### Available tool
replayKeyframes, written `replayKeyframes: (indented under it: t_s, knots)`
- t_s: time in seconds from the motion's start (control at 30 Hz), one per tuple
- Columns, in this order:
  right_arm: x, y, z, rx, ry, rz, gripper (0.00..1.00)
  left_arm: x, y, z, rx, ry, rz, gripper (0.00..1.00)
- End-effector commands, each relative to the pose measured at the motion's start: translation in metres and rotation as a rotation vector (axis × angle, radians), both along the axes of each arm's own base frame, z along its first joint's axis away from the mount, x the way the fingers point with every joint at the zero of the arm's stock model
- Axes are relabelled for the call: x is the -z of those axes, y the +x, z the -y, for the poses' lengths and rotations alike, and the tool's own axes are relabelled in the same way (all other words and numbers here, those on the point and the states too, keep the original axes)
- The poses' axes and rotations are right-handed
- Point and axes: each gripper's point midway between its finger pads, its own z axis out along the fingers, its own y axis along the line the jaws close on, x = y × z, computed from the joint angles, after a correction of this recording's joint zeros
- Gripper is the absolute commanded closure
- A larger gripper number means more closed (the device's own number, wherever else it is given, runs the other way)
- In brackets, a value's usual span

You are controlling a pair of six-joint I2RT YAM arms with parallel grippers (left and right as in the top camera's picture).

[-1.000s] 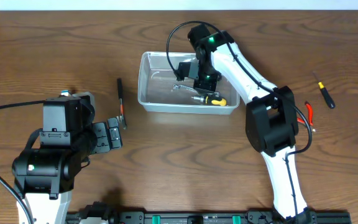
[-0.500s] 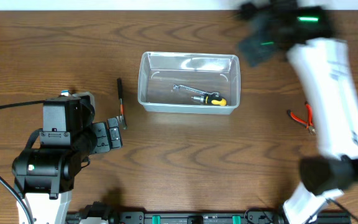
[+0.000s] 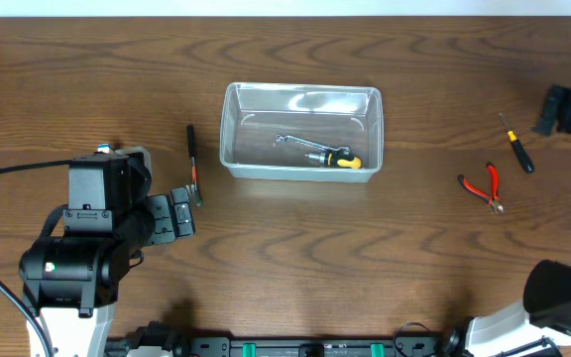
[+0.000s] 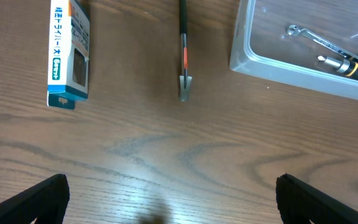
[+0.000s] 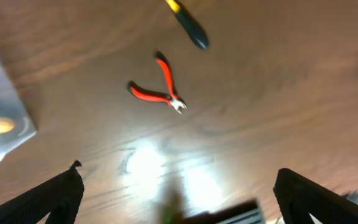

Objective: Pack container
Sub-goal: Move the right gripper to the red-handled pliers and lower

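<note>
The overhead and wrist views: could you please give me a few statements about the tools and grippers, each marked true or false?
1. A tool with a yellow-and-black handle lies inside the container. True.
2. The red pliers lie inside the container. False: they lie on the table, to the container's right in the overhead view.
3. The left gripper is shut on the slim black tool. False: it is open, and the tool lies apart from it on the table.
4. A blue-and-white box lies beside the slim black tool. True.
5. The right gripper is open and holds nothing. True.
</note>
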Motion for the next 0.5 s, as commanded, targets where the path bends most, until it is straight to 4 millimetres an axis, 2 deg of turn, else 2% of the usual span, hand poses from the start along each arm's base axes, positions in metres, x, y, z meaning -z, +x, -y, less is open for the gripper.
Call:
replayKeyframes:
  t_s: [0.0, 0.1, 0.3, 0.47]
  knots:
    - [0.022, -0.008, 0.007, 0.076, 0.062, -0.036, 0.01, -0.005, 0.001, -0.003, -0.004, 0.015, 0.015, 0.02]
    - [0.054, -0.005, 0.014, 0.090, 0.074, -0.065, 0.01, -0.005, 0.002, -0.003, -0.004, 0.015, 0.015, 0.02]
    - [0.131, 0.002, 0.017, 0.088, 0.084, -0.088, 0.01, -0.005, 0.002, -0.003, -0.004, 0.015, 0.015, 0.02]
    - [0.171, 0.012, 0.018, 0.041, 0.062, -0.047, 0.01, -0.005, 0.002, -0.003, -0.005, 0.015, 0.015, 0.02]
